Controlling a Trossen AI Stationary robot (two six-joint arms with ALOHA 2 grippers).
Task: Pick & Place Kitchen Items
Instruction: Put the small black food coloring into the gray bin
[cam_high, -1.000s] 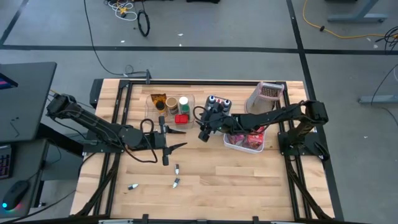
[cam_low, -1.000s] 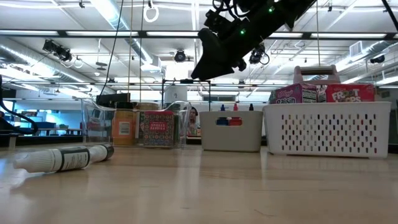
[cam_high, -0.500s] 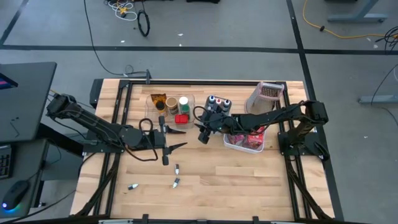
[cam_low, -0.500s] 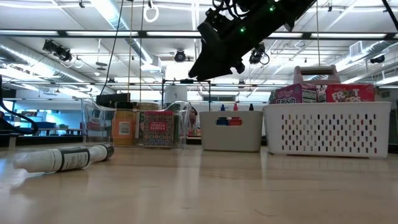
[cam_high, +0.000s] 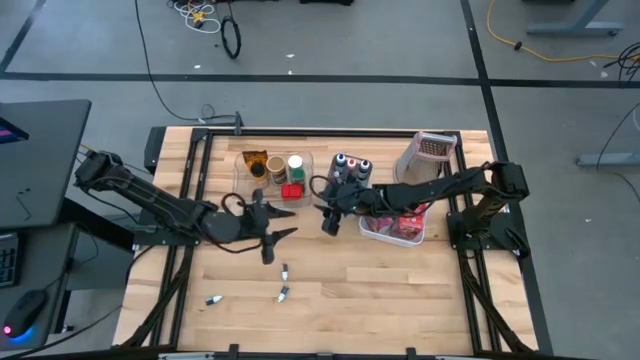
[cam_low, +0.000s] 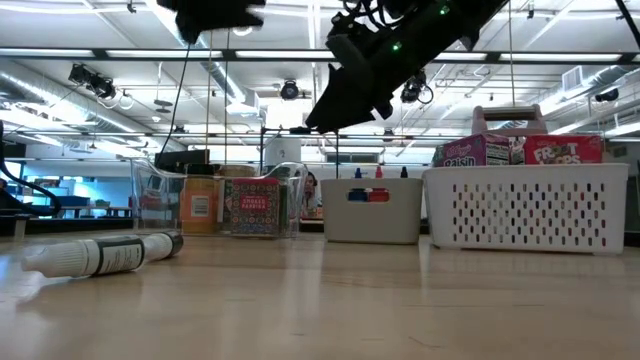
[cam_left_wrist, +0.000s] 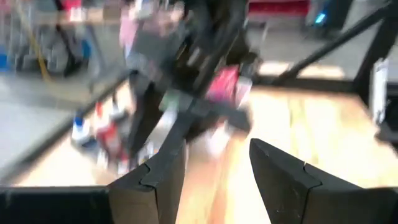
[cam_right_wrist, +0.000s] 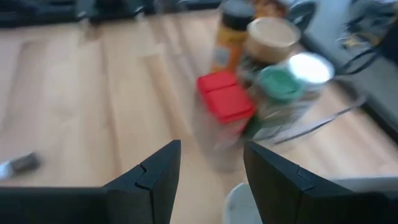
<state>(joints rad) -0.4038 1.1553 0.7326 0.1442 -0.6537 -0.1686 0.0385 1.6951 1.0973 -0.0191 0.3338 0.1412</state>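
My left gripper (cam_high: 285, 222) (cam_left_wrist: 217, 162) hovers open over the table's middle with nothing between its fingers. To its right, my right gripper (cam_high: 326, 225) (cam_right_wrist: 211, 162) (cam_low: 318, 118) is also open and empty, raised above the table and facing the clear bin (cam_high: 272, 170) (cam_right_wrist: 249, 112). That bin holds a red box (cam_right_wrist: 225, 96), lidded jars and an orange packet. Three tiny bottles (cam_high: 284, 270) (cam_high: 283, 292) (cam_high: 214, 299) lie on their sides on the wood near the front; one bottle (cam_low: 100, 255) shows in the low view.
A grey bin (cam_high: 350, 165) with capped bottles stands at the far middle. A white perforated basket (cam_high: 395, 228) (cam_low: 530, 205) with pink and red boxes sits under my right arm. Another perforated bin (cam_high: 425, 155) stands tipped at the far right. Bare wood lies toward the near edge.
My left gripper has rolled about its own axis and sunk a little; part of that arm now shows at the top of the low view. My right gripper has swung slightly while staying in place. Both stay open.
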